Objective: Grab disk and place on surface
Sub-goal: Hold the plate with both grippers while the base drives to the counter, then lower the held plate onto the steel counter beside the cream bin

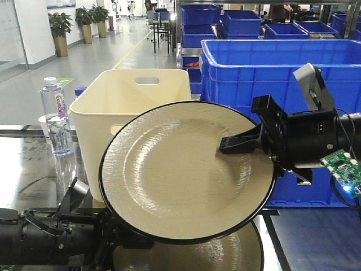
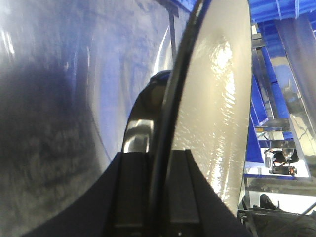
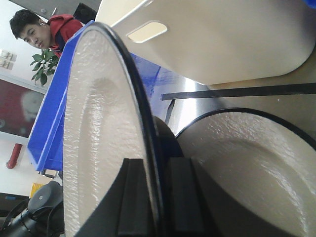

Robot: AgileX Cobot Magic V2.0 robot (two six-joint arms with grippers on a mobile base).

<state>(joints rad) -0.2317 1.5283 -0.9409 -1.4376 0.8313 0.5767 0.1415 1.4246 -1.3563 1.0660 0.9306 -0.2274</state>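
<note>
The disk (image 1: pixel 175 175), a beige plate with a thin black rim, hangs tilted up on edge above the surface (image 1: pixel 22 164), its face towards the front camera. My right gripper (image 1: pixel 231 145) is shut on its right rim, one finger across the plate's face. The left gripper (image 1: pixel 113 228) clamps the lower left rim, mostly hidden behind the plate. In the left wrist view the black rim of the disk (image 2: pixel 217 98) runs between the pads of the left gripper (image 2: pixel 160 163). The right wrist view shows the disk (image 3: pixel 98 123) edge-on inside the right gripper (image 3: pixel 155 173).
A reflection of the held plate shows in the glossy surface under it. A cream tub (image 1: pixel 130 96) stands just behind, a water bottle (image 1: pixel 56 116) to its left. A big blue crate (image 1: pixel 265 68) is at the back right. A person (image 3: pixel 34 27) is nearby.
</note>
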